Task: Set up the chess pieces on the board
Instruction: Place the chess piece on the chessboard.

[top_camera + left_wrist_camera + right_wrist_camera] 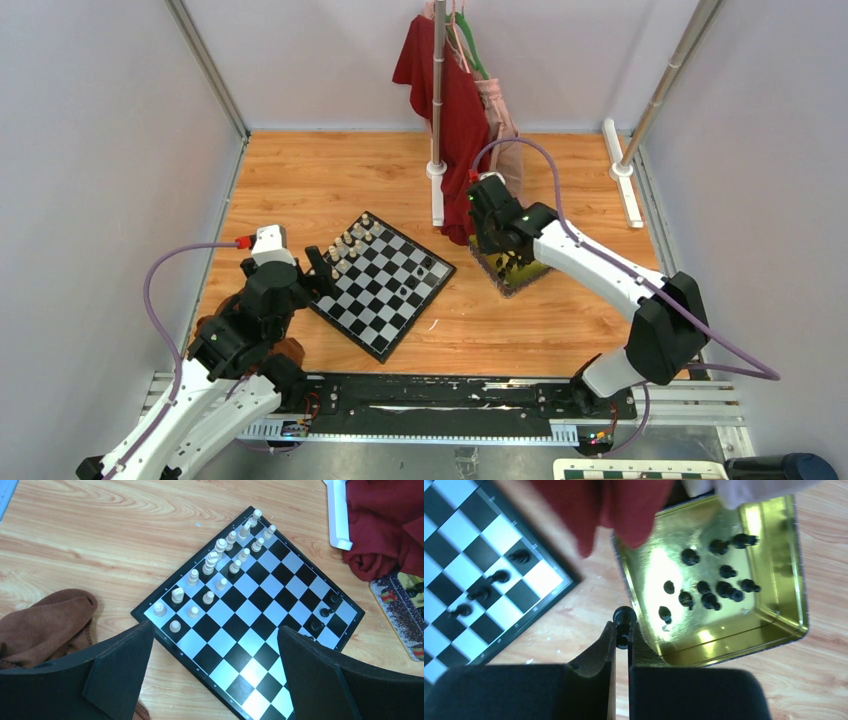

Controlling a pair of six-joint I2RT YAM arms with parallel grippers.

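Between the tips of the right gripper point(623, 630), in the right wrist view, sits a single black piece point(624, 615), the fingers closed tight on its body. It hangs over bare wood just outside the gold tray point(724, 647), whose near corner lies at 5 o'clock from the piece. About a dozen loose black pieces point(719, 587) lie scattered in that tray, most of them standing upright.

The step in hand looks like the carry: a black piece picked from the tray and due for the board point(469, 555), which lies at 10 o'clock from the fingertips. Four black pawns point(499, 576) stand in a line along the board's near edge there. The next move likely calls for a swing toward 10 o'clock, clear of the hanging red cloth point(624, 505), then a descent onto a free square beside that line.

The held piece's long axis runs 12 to 6 along the fingers, its rounded end poking out toward 12; whether that end is head or base I cannot tell.

At the board's far side, the cream pieces point(215, 560) fill two rows. The left gripper point(215, 632) hovers above the board's near corner, fingers spread wide and holding nothing.
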